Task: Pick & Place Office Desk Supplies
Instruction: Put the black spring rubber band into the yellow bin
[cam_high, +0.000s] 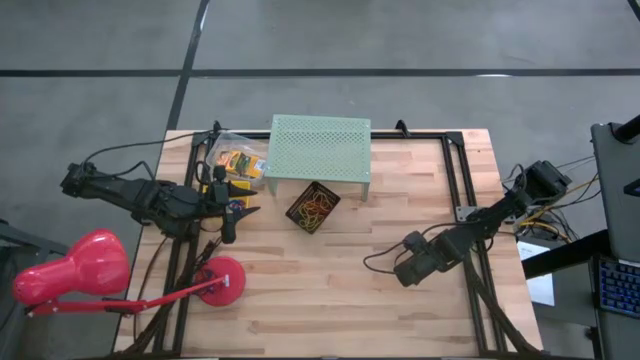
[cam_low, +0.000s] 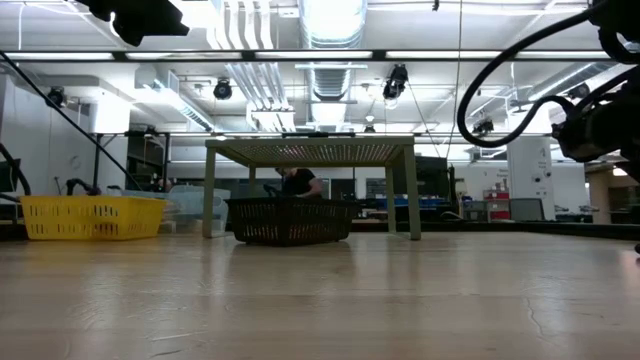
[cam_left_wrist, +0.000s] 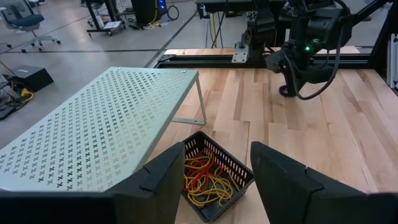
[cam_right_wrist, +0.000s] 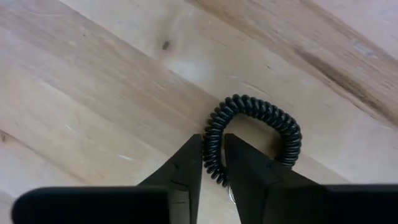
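1. The right end effector (cam_right_wrist: 213, 158) pinches a black coiled band (cam_right_wrist: 255, 134) lying on the counter (cam_high: 330, 290), well right of the black basket (cam_high: 312, 207).
2. The left end effector (cam_left_wrist: 214, 177), jaws apart and empty, hovers beside that basket (rubber bands (cam_left_wrist: 205, 180) inside).

Black coil (cam_right_wrist: 261, 134): lower end hidden behind right gripper (cam_right_wrist: 213, 155) fingers; stand (cam_left_wrist: 93, 137) cut off by wrist pic's edge; bagged boxes (cam_high: 238, 162) too small to read in high view; person (cam_low: 297, 182) behind basket (cam_low: 290, 220), mostly hidden.
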